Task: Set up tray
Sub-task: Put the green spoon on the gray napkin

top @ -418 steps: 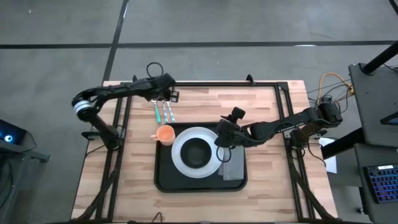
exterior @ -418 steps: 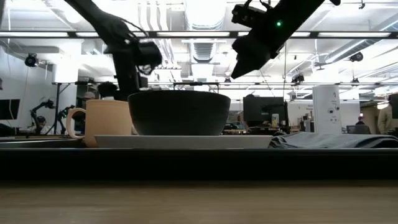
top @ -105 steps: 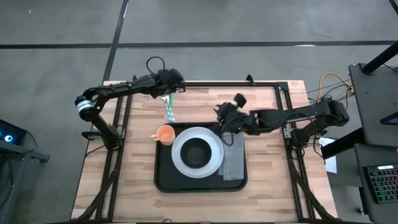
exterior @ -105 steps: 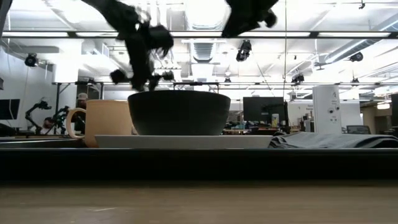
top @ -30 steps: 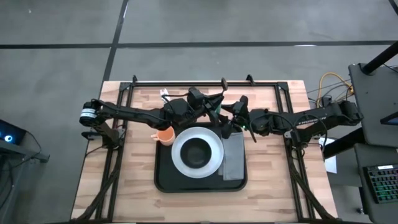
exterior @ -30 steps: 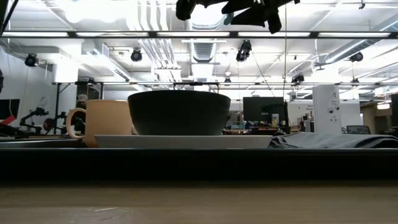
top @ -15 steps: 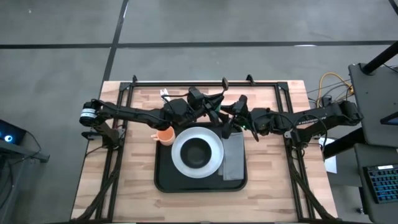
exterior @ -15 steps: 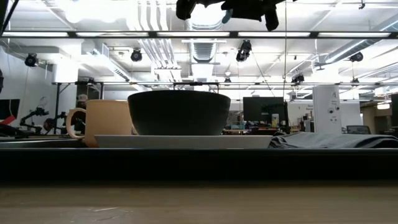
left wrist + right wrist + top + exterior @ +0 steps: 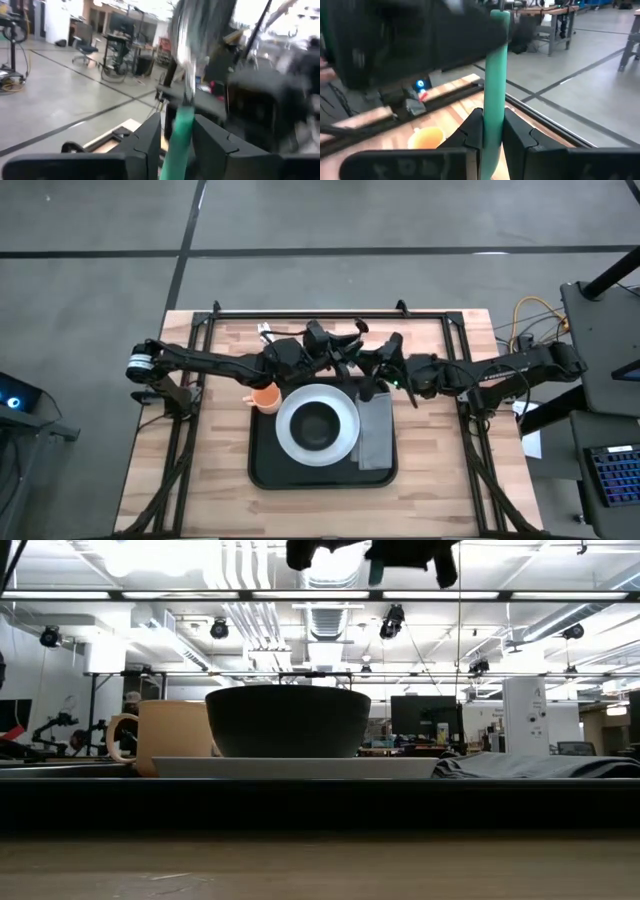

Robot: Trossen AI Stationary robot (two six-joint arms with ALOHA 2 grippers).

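Note:
The black tray holds a white plate with a dark bowl, an orange cup and a grey napkin. High above the tray's far edge my two grippers meet at a green-handled piece of cutlery. My right gripper is shut on the handle. My left gripper is open, with a finger on either side of the same handle and a narrow gap beside it. The metal end shows only as a blur. My right gripper pinches the green handle between its two fingers. The handle stands crosswise to the fingers, sticking out on both sides of them. The cutlery is lifted clear, high above the tray and the bowl.
The tray sits in the middle of the wooden table, toward its near edge. A black metal frame runs along the far edge and down both sides. Bare wood lies to the left and right of the tray.
Both grippers have come close together high above the tray's far edge, with the green-handled cutlery between them. Nothing on the tray has moved.

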